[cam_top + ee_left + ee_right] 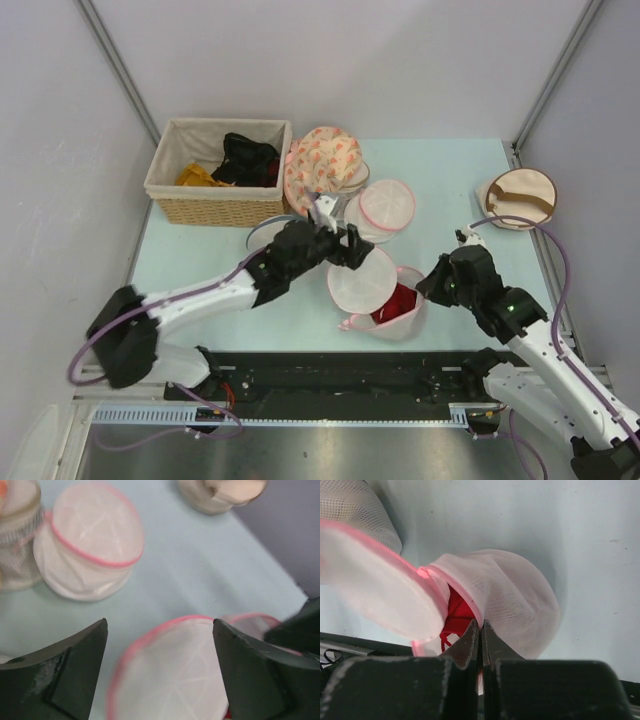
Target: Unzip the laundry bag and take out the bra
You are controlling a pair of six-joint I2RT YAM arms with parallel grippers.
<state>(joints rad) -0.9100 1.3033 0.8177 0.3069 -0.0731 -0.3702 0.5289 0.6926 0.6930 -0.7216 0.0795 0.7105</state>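
Far left: wicker basket (210, 208) of spare garments, well apart from the work. Left of centre: left gripper (159, 627) hovering with fingers spread wide above the raised lid of the laundry bag (362, 282), gripping nothing, probably poised to reach in. Centre, near side: bag unzipped and gaping, with the bra (457, 615) inside and red showing at the mouth. Right: right gripper (481, 629) pinched together on the mesh rim, seemingly anchoring the bag against the coming pull.
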